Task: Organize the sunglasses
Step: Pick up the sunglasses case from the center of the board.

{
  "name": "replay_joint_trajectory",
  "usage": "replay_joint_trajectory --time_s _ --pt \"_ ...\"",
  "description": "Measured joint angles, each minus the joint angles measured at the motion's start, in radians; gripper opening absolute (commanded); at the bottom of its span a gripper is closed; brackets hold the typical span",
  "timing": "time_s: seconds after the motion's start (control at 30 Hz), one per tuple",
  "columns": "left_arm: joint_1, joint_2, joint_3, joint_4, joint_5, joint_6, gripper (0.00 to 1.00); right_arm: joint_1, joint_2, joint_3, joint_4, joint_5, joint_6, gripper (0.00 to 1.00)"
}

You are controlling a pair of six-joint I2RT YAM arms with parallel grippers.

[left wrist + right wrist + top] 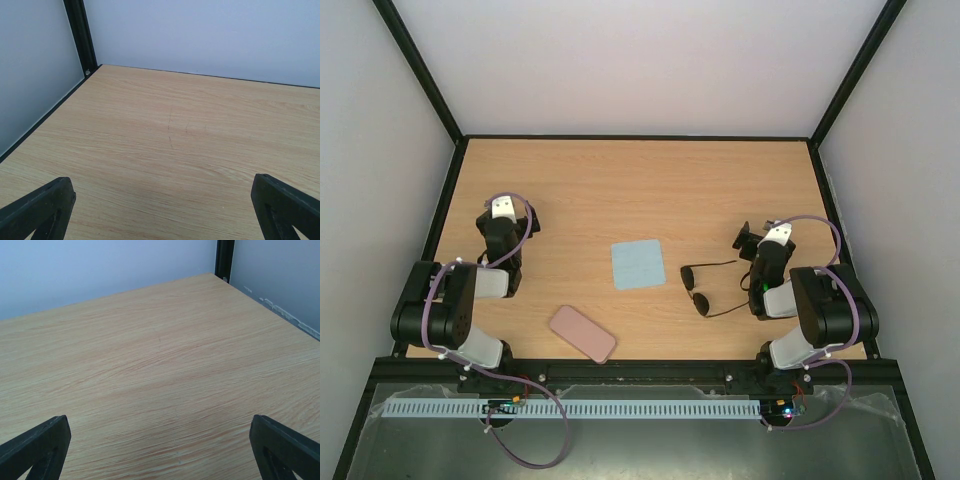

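1. Black fingers (pixel 45 205) in the bottom corners of both wrist views, set wide apart with only bare wood between them: left gripper (pixel 160 195) and right gripper (pixel 159 440) both spread open, holding nothing.
2. Sunglasses (pixel 705 288) lying on the table (pixel 620 190) just beside the folded right arm (pixel 820 300), temple arms unfolded and reaching toward it (whether touching it, too fine to tell).
3. Pink case (pixel 582 334) close to the front edge, nearer the left arm (pixel 450 310), shut by the look of it. Blue cloth (pixel 638 264) flat at mid-table, apart from both case and sunglasses.
4. Judged not yet begun: nothing lifted, nothing folded, nothing packed. Most likely left to do: folding the temple arms, opening the case, laying the pair inside (the cloth's part in this unclear).
5. Hemmed in by a black rail (pixel 630 137) and pale walls (pixel 640 60) on three sides. Broad open wood across the far half, ample for swinging either arm. Tighter at the front: case hard by the near edge, sunglasses crowded against the right arm, little clearance for a reach from above.
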Motion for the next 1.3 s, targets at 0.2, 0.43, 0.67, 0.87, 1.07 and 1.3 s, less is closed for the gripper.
replay_joint_trajectory --time_s 0.2,0.43,0.67,0.87,1.07,1.3 --pt "0.000 0.000 0.000 0.000 0.000 0.000 0.99 0.000 0.000 0.000 0.000 -0.001 -0.001 0.99" --pt "0.000 0.000 0.000 0.000 0.000 0.002 0.99 0.000 0.000 0.000 0.001 -0.041 -0.019 0.99" --pt "-0.030 -0.024 0.120 -0.222 -0.082 -0.025 0.99 0.001 -0.011 -0.029 0.037 -0.099 -0.045 0.99" --pt "-0.108 -0.178 0.239 -0.392 -0.095 -0.051 0.99 0.068 -0.319 0.069 -0.313 -0.097 -0.042 0.99" --pt "-0.174 -0.218 0.596 -0.645 -0.108 -0.142 1.00 0.081 -0.483 0.512 -0.823 -0.248 0.075 0.99" --pt "-0.158 -0.320 0.873 -0.959 0.157 -0.386 1.00 0.089 -0.508 0.710 -1.138 -0.590 0.281 0.99"
